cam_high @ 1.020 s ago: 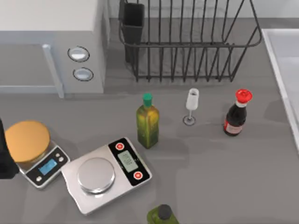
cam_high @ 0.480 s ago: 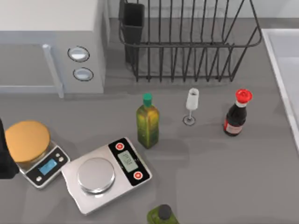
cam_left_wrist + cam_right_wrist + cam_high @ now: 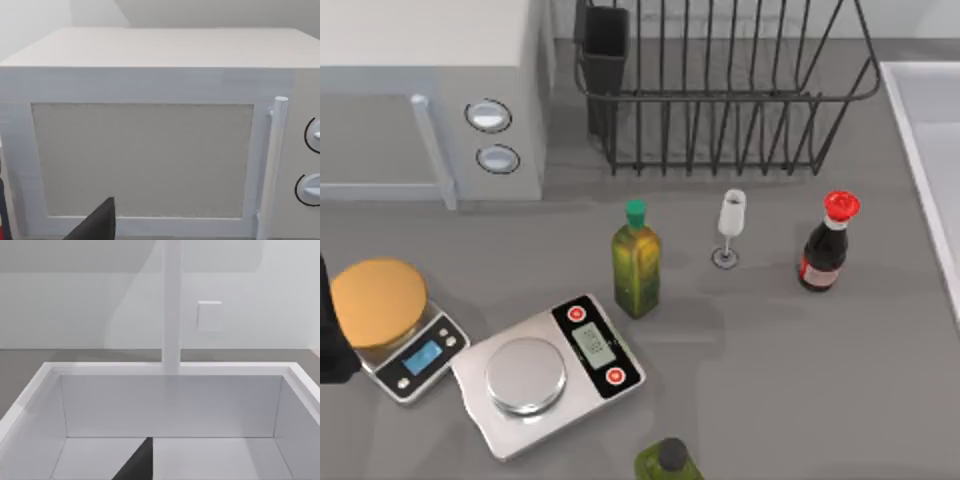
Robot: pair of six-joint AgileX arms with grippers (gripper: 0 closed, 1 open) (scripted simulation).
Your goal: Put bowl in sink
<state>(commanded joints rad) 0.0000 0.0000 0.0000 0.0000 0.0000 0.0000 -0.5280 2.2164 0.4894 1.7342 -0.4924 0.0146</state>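
Observation:
The bowl is out of view. The sink (image 3: 926,140) is a pale basin with a raised rim at the table's far right edge. In the right wrist view I look down into the sink (image 3: 45,371), with a white faucet column (image 3: 171,305) behind it. A dark part of my right gripper (image 3: 137,464) hangs over the basin. My left arm (image 3: 328,340) sits at the table's left edge beside the small scale. A dark part of my left gripper (image 3: 97,224) faces the microwave door (image 3: 142,160).
A microwave (image 3: 430,90) stands at the back left and a black wire dish rack (image 3: 720,90) behind the middle. An oil bottle (image 3: 636,262), a glass (image 3: 730,225) and a red-capped bottle (image 3: 828,245) stand mid-table. A silver scale (image 3: 545,372) and an orange-topped scale (image 3: 378,300) lie front left.

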